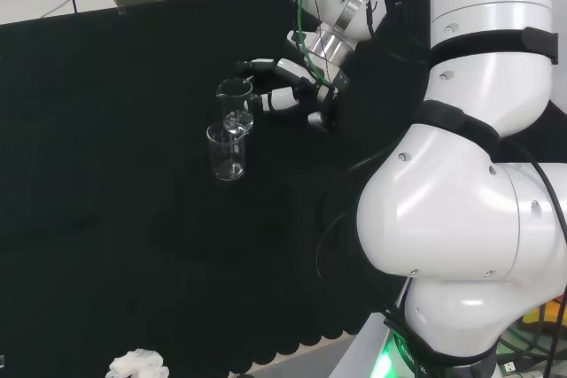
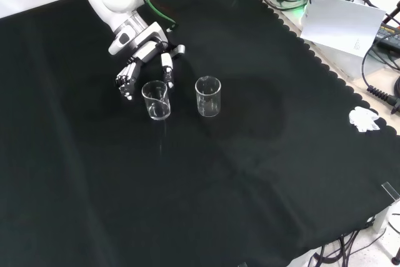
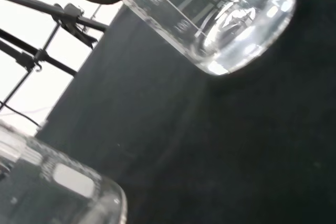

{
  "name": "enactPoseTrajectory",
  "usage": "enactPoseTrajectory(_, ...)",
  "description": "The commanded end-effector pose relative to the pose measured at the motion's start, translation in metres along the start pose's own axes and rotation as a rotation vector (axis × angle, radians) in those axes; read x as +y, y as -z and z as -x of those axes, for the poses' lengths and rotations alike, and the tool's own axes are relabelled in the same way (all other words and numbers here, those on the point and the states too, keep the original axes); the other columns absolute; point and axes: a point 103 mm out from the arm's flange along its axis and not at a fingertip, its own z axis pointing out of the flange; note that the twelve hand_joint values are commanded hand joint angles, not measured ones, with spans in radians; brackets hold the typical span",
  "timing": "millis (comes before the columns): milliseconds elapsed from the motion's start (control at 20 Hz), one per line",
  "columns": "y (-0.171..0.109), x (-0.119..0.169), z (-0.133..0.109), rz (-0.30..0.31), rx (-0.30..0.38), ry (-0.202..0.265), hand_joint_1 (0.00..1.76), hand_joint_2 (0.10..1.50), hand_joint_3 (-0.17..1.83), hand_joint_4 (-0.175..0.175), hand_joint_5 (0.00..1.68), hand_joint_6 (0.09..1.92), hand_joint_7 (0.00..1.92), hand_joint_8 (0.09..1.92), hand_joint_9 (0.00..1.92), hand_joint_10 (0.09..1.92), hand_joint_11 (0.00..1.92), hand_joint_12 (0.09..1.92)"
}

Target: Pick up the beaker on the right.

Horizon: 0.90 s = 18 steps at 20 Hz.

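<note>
The small clear glass beaker (image 2: 155, 100) stands on the black-clothed tabletop (image 2: 206, 192) between the hand's (image 2: 145, 56) spread, empty fingers (image 2: 127, 80); light, rigid, slick and breakable, it probably wants gripping around mid-wall, below the rim.

In the wrist view, white graduation marks on the clear beaker (image 3: 220, 19) read "100" twice, with a partly legible smaller figure beside them at about 10 o'clock.

Black cloth (image 2: 206, 204) over bench; crumpled white wad (image 2: 364, 119) near scalloped edge; white paper sheet (image 2: 340, 23) beyond.
</note>
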Motion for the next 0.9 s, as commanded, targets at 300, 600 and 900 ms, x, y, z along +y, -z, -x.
enactPoseTrajectory(300,-0.007,0.001,-0.006,-0.034,-0.025,0.013,0.88,0.85,-0.17,-0.041,0.4,0.09,0.24,0.7,0.41,0.62,0.03,1.4)
enactPoseTrajectory(600,-0.018,0.01,-0.025,-0.047,-0.029,0.019,0.87,0.85,-0.17,-0.041,0.4,0.09,0.24,0.7,0.41,0.62,0.03,1.4)
enactPoseTrajectory(900,-0.03,0.014,-0.032,-0.025,-0.037,-0.013,0.86,0.85,-0.17,-0.043,0.39,0.09,0.24,0.7,0.4,0.61,0.03,1.4)
